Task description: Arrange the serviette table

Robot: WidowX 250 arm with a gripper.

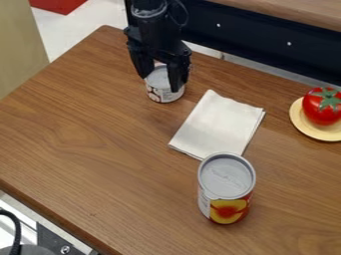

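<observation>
Beside the serviette (pixel 220 124), up and to its left as I watch, my gripper (pixel 160 82) hangs down over a small can (pixel 161 93) on the wooden table (pixel 100 132). I have the fingers apart, with the can's pale top showing between them; whether either one touches it, I can't tell from here. The serviette itself lies flat on the wood, white, folded into a rectangle and set at a slant, its layers showing along the right edge. Just off the serviette's near end I see a larger can (pixel 226 187) standing upright, with yellow and red on its label; its top overlaps that edge in my view, so I can't make out any contact. To the right of the serviette, apart from it, a red tomato (pixel 321 110) with green leaves on top sits on a small yellow plate (pixel 307 128).
</observation>
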